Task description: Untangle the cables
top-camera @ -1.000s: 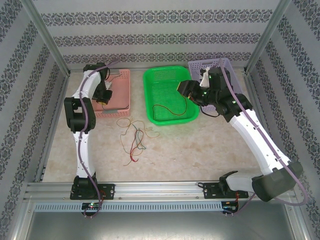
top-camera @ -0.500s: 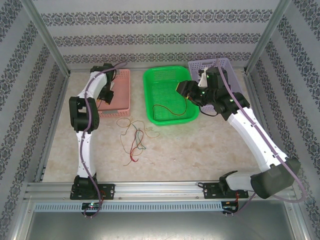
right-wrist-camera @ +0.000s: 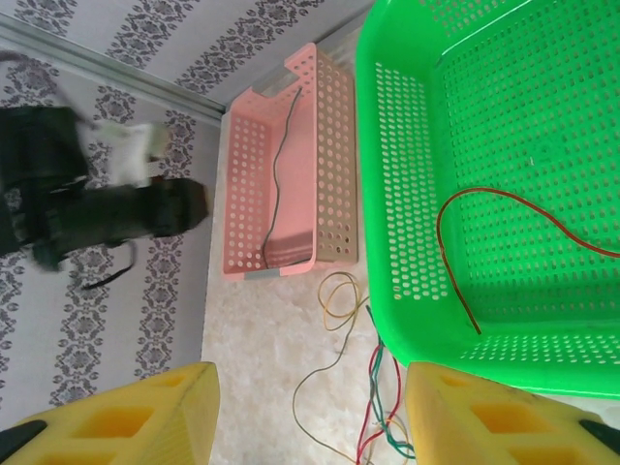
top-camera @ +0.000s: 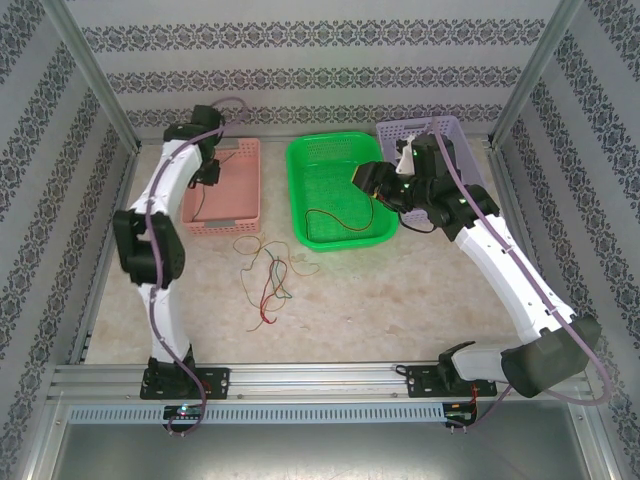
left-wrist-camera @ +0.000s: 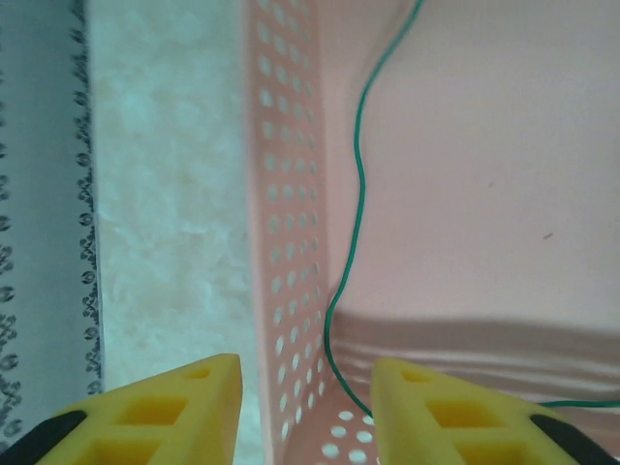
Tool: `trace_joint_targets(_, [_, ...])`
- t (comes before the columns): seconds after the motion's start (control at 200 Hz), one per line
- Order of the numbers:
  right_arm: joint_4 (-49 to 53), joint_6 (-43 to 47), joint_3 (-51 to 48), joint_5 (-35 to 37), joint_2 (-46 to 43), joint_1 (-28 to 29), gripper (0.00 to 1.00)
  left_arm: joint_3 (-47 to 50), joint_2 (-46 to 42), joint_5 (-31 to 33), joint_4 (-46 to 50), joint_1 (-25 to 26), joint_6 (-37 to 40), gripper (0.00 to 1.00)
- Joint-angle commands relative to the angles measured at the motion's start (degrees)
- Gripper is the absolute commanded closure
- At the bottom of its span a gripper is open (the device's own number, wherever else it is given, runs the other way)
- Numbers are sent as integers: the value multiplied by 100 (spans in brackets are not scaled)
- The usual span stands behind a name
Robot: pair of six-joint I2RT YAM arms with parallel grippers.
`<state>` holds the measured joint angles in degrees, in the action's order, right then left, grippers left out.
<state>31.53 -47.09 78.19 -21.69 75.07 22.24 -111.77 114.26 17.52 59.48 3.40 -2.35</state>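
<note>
L gripper [left-wrist-camera: 305, 412]: jaws partway open, nothing btwn them, not holding anything. It hangs over the far-left part of the pink basket [top-camera: 250, 195], and the basket's perforated left wall shows in the gap below. Can't tell if it touches.
R gripper [right-wrist-camera: 310, 417]: jaws wide, empty. It's above the right side of the green basket [top-camera: 300, 190].
green cable [left-wrist-camera: 358, 184]: inside the pink basket. Long axis follows the basket's length, far to near, w/ a slight wiggle, close to that left wall.
red cable [right-wrist-camera: 504, 194]: flat in the near half of the green basket. It's a loose arc lying mostly crosswise, left wall to right wall.
tangle of cables [top-camera: 268, 275]: on the tabletop [top-camera: 400, 290], just off the pink basket's near-right corner and left of the green basket's near-left corner. Yellow, red, green and brownish strands are all knotted up. The bundle's long axis runs far to near, w/ a yellow loop at the far end and a red tail toward the near edge.
purple basket [top-camera: 460, 135]: far-right corner, partly behind the R arm.
surface: pale beige marbled tabletop, w/ a metal rail [top-camera: 320, 375] along the near edge.
room: striped patterned wallpaper [top-camera: 320, 60] on 3 sides, aluminium posts at the corners.
</note>
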Motion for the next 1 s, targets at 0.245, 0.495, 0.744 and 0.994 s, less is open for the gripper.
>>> trace_joint_targets(0.245, [201, 1597, -845, 453, -265, 1142, 53, 3486, -3377, -2502, -767, 596, -3014, 57])
trace_joint_targets(0.495, [137, 2399, -1458, 991, 752, 2923, 60, 6186, -4828, -3428, -1626, 1486, -4647, 56])
trace_joint_targets(0.744, [-408, 2316, -1027, 1660, 2364, 3632, 59, 6728, -5185, -3460, -1770, 1635, -4866, 59])
trace_joint_targets(0.994, [-535, 2343, -407, 1877, 3349, 3700, 59, 6714, -5410, -3606, -1511, 1759, -4889, 59])
